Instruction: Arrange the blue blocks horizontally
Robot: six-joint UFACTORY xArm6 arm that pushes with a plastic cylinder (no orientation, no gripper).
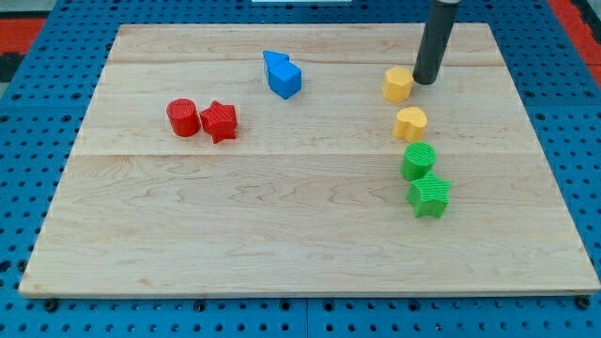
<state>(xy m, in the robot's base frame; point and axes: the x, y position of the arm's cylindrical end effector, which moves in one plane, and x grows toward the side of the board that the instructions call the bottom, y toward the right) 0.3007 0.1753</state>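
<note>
Two blue blocks touch each other near the top middle of the board: a blue triangle-like block at the upper left and a blue cube just below and right of it. My tip is at the view's top right, far to the right of the blue blocks. It stands just right of a yellow hexagonal block, close to it or touching.
A red cylinder and a red star sit side by side at the left. A yellow heart-like block, a green cylinder and a green star run down the right side. The wooden board lies on a blue pegboard.
</note>
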